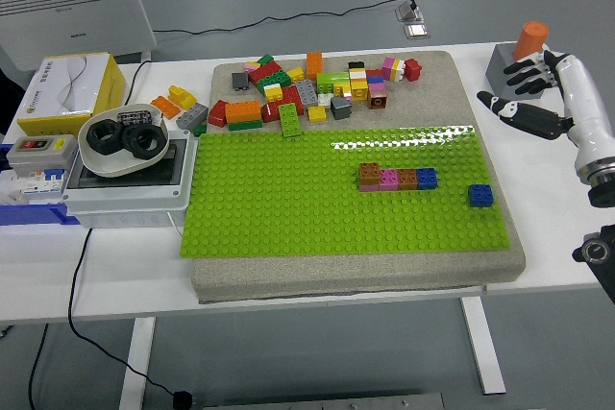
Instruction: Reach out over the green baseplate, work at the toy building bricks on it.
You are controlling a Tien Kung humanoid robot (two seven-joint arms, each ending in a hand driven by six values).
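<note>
Right hand (527, 93), fingers spread and holding nothing, hovers right of the green baseplate (288, 208), near the grey block with the orange cylinder.

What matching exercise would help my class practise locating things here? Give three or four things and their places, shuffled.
Things:
1. lone blue brick
2. row of four bricks
3. loose brick pile
4. right robot hand

Places:
A. beyond the green baseplate's far edge
B. over the table's right side
C. baseplate middle
D. near the baseplate's right edge

Pairs: 1-D, 2-C, 3-A, 4-B
</note>
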